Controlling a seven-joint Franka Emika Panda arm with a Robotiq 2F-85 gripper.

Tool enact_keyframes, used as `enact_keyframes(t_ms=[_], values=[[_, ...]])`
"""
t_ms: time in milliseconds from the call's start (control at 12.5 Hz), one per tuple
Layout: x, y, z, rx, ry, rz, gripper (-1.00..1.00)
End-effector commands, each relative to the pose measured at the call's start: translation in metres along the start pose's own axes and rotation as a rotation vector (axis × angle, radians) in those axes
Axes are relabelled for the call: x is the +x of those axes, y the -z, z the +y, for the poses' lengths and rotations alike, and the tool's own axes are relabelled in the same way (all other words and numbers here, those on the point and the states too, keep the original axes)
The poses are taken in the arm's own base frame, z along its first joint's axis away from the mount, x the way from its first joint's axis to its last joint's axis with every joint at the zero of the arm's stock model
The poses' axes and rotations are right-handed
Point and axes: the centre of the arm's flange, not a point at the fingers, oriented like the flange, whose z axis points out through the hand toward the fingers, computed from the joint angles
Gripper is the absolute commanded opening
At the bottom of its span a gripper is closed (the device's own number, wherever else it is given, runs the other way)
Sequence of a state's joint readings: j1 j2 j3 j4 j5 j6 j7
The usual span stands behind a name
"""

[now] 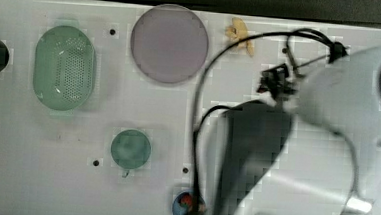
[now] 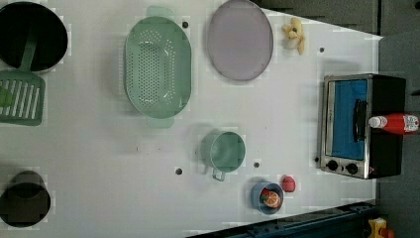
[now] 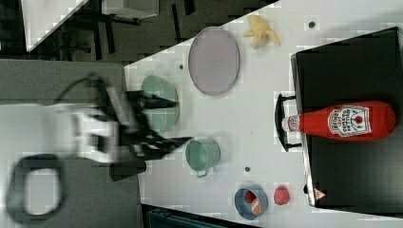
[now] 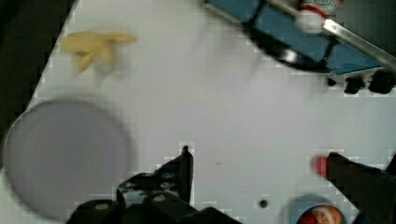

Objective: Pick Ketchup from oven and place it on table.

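The Ketchup [image 3: 342, 121], a red squeeze bottle with a white cap and label, lies on its side on top of the black oven [image 3: 351, 57], cap over the door handle. The left view has the Ketchup [image 2: 396, 122] on the oven [image 2: 346, 124] at the table's [image 2: 99, 148] right end. My gripper [image 3: 177, 121] hovers open and holds nothing, over the table between the purple plate and the oven. In the wrist view the gripper [image 4: 261, 163] has its fingers wide apart over bare table [image 4: 210, 93], with the oven door [image 4: 299, 42] and the Ketchup cap [image 4: 310, 18] beyond.
A green colander [image 2: 157, 67], a purple plate [image 2: 239, 39], a banana peel [image 2: 294, 34] and a green cup [image 2: 225, 151] stand on the table. A blue bowl [image 2: 267, 197] with fruit and a small red piece [image 2: 288, 184] sit near the oven. My arm [image 1: 339, 96] covers the top view's right side.
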State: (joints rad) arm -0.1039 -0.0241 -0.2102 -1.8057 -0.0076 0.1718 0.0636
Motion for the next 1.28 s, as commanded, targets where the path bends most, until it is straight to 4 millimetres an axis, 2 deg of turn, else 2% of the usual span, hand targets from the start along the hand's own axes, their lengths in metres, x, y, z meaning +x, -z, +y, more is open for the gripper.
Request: enact_keyframes(t_ms=[80, 400, 640, 960, 1280], values=[[0.067, -0.018, 0.047, 0.008, -0.107, 0.018, 1.0], [0.141, -0.048, 0.092, 0.035, -0.256, 0.113, 1.0], [0.181, -0.067, 0.117, 0.049, -0.325, 0.202, 1.0], [0.206, -0.104, 0.14, 0.045, -0.425, 0.157, 1.0], [0.214, -0.133, 0.142, 0.052, -0.474, 0.112, 1.0]])
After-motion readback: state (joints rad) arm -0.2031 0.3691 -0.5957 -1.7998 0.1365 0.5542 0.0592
